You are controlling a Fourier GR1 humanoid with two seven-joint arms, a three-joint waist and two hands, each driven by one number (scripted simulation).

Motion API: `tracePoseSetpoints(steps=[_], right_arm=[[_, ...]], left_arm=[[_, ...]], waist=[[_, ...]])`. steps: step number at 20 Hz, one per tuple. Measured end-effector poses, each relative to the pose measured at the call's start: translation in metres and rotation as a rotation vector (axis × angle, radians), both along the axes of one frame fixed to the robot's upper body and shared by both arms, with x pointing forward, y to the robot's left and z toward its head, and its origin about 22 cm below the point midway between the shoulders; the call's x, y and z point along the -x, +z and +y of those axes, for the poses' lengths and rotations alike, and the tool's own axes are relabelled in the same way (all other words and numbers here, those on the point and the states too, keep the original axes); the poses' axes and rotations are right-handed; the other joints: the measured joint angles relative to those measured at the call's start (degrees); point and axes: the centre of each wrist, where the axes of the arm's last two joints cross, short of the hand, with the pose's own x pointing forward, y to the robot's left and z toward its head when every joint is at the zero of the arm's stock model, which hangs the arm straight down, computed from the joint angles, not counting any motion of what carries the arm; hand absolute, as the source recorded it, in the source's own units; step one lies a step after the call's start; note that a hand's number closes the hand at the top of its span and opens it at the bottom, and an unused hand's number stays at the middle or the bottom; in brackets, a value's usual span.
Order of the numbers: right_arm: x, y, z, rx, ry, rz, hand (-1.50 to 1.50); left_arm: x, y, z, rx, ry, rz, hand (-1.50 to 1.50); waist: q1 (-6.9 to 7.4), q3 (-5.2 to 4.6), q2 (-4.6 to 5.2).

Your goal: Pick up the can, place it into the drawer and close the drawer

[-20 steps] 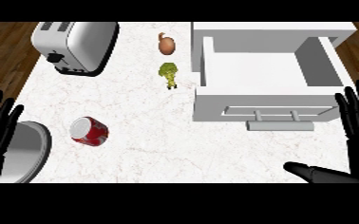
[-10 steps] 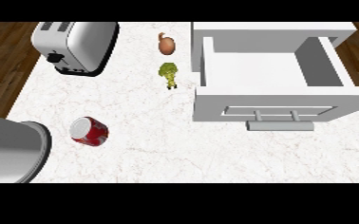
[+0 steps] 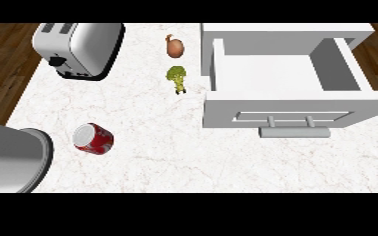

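A red can (image 3: 94, 138) with a silver top stands upright on the white marble counter (image 3: 162, 155), at the lower left. The white drawer (image 3: 284, 75) stands pulled open at the right, its inside bare and its handle (image 3: 295, 131) facing the near edge. A rounded grey object shows at the lower left edge, just left of the can and apart from it. Neither hand shows in the head view.
A silver toaster (image 3: 77, 49) stands at the back left. A brown onion (image 3: 175, 47) and a green broccoli piece (image 3: 176, 76) lie just left of the drawer's side wall. Dark wood floor (image 3: 15, 65) shows past the counter's left edge.
A second ago black fingers showed at the left edge, the right edge and the lower right; they have left the view. The can and the drawer have not moved.
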Motion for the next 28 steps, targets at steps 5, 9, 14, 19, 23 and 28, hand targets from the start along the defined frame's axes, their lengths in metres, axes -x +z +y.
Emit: tracePoseSetpoints(steps=[5,9,14,19,23,28], right_arm=[[0.012,-0.005,-0.017,-0.001,0.01,-0.006,-1.5],[0.017,-0.004,-0.022,-0.007,0.006,-0.009,-1.5],[0.02,-0.006,-0.029,-0.005,0.007,-0.008,-1.5],[0.03,-0.001,-0.037,-0.006,0.005,-0.004,-1.5],[0.03,0.002,-0.042,-0.003,0.001,-0.005,-1.5],[0.034,0.004,-0.041,-0.003,0.001,-0.002,-1.5]], left_arm=[[-0.006,0.001,0.003,0.088,-0.014,0.009,-1.5],[-0.016,-0.007,0.005,0.134,-0.024,0.029,-1.5],[-0.041,-0.017,-0.005,0.158,-0.023,0.044,-1.5],[-0.055,-0.043,-0.013,0.168,-0.011,0.066,-1.5],[-0.069,-0.06,-0.012,0.151,-0.001,0.084,-1.5],[-0.077,-0.087,-0.01,0.131,0.014,0.111,-1.5]], waist=[[-0.07,0.01,0.02],[-0.11,0.0,0.05],[-0.23,0.0,0.09],[-0.23,-0.01,0.09],[-0.19,0.0,0.1],[-0.19,-0.01,0.1]])
